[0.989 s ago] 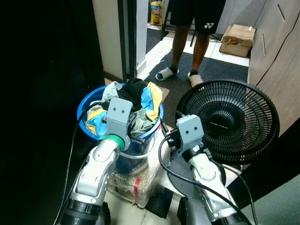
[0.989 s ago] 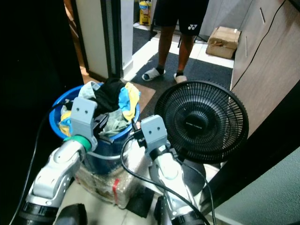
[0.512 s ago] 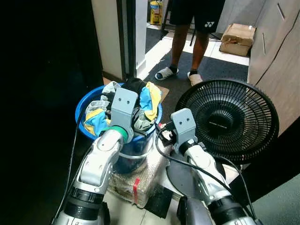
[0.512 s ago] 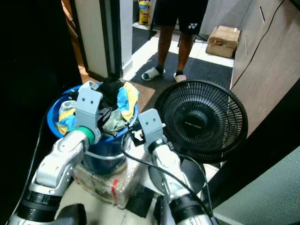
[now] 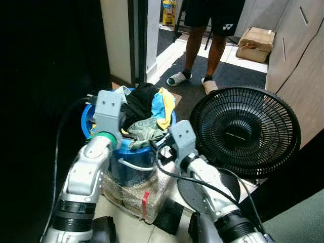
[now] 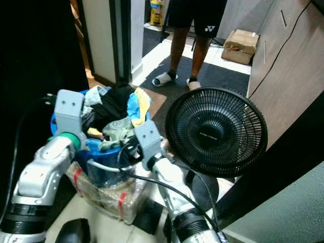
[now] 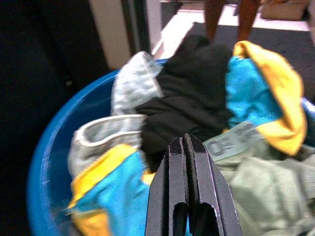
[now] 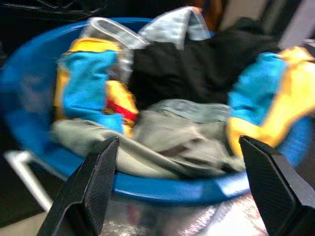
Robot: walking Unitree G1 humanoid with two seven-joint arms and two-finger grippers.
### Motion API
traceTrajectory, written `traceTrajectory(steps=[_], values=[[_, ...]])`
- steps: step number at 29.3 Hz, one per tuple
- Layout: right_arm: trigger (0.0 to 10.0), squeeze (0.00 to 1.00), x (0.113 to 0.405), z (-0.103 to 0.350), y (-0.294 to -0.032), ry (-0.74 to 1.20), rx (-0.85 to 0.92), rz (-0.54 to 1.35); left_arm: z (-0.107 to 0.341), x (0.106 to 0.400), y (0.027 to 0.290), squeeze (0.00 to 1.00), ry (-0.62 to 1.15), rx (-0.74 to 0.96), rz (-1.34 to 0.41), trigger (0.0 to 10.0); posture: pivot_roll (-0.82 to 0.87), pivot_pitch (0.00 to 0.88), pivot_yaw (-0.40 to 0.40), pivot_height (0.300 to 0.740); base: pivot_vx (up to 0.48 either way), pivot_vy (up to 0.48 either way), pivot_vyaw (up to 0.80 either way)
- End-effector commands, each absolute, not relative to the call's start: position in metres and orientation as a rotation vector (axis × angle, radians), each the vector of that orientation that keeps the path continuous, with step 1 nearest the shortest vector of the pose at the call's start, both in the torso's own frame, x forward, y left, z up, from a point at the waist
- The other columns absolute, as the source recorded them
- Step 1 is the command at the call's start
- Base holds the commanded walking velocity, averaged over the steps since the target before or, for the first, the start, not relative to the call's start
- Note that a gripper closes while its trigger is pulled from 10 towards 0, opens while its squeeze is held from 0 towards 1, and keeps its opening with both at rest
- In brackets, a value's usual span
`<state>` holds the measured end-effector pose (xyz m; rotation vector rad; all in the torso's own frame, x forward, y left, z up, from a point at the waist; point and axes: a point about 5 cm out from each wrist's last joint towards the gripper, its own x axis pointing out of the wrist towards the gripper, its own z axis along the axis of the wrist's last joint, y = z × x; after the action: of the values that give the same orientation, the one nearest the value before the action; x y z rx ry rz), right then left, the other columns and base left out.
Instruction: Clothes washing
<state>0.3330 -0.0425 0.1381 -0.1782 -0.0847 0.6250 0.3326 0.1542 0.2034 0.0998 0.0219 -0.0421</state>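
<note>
Left eye view shows the left arm swung out toward the robot's left side of the blue bucket (image 5: 132, 161), where half a second ago its wrist block sat over the middle of the clothes (image 5: 147, 109); the right arm has come closer to the bucket's near rim. I judge this as both arms lining up on the heap for a pick, with nothing lifted yet. The left end effector (image 7: 186, 147) has its fingers pressed together, empty, above the black garment (image 7: 197, 93); the right end effector (image 8: 182, 162) stands wide, facing the grey-green cloth (image 8: 172, 140) over the rim. Right wrist view is blurred. The bucket's base sits on a wrapped bundle (image 5: 132, 190), contents unclear. A person's legs (image 5: 202, 45) stand beyond the fan (image 5: 244, 131), cut off above.
</note>
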Motion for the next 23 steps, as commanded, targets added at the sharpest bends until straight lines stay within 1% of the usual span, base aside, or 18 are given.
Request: traceTrajectory(steps=[1,4,7,10,12,14,17,19,23], values=[[10.0,0.00,0.333,0.134,-0.039,-0.067,-0.186,0.648,0.199,0.328,0.156,0.00,0.043,0.104,-0.036,10.0,0.20,0.070,-0.053,0.526,0.000,0.000,0.00],[10.0,0.00,0.333,0.133,-0.038,-0.058,-0.185,0.658,0.197,0.325,0.157,0.00,0.053,0.103,-0.030,10.0,0.20,0.074,-0.061,0.526,0.000,0.000,0.00],[10.0,0.00,0.330,0.134,-0.034,-0.070,-0.168,0.728,0.193,0.322,0.157,0.00,0.069,0.097,-0.020,10.0,0.20,0.078,-0.067,0.526,0.000,0.000,0.00],[10.0,0.00,0.329,0.135,-0.033,-0.076,-0.165,0.747,0.192,0.321,0.157,0.00,0.071,0.096,-0.019,10.0,0.20,0.078,-0.067,0.526,0.000,0.000,0.00],[10.0,0.00,0.322,0.138,-0.026,-0.080,-0.126,0.820,0.192,0.321,0.156,0.00,0.075,0.093,-0.019,10.0,0.20,0.077,-0.068,0.526,0.000,0.000,0.00],[10.0,0.00,0.318,0.137,-0.025,-0.068,-0.113,0.849,0.192,0.321,0.156,0.00,0.077,0.093,-0.022,10.0,0.20,0.075,-0.070,0.526,0.000,0.000,0.00],[10.0,0.00,0.318,0.136,-0.027,-0.061,-0.123,0.839,0.192,0.320,0.156,0.00,0.078,0.093,-0.023,10.0,0.20,0.075,-0.070,0.526,0.000,0.000,0.00],[10.0,0.00,0.321,0.132,-0.039,-0.035,-0.172,0.775,0.190,0.319,0.156,0.00,0.083,0.093,-0.025,10.0,0.19,0.074,-0.069,0.526,0.000,0.000,0.00],[10.0,0.00,0.323,0.131,-0.044,-0.028,-0.191,0.748,0.190,0.319,0.155,0.00,0.086,0.093,-0.026,10.0,0.19,0.074,-0.069,0.526,0.000,0.000,0.00]])
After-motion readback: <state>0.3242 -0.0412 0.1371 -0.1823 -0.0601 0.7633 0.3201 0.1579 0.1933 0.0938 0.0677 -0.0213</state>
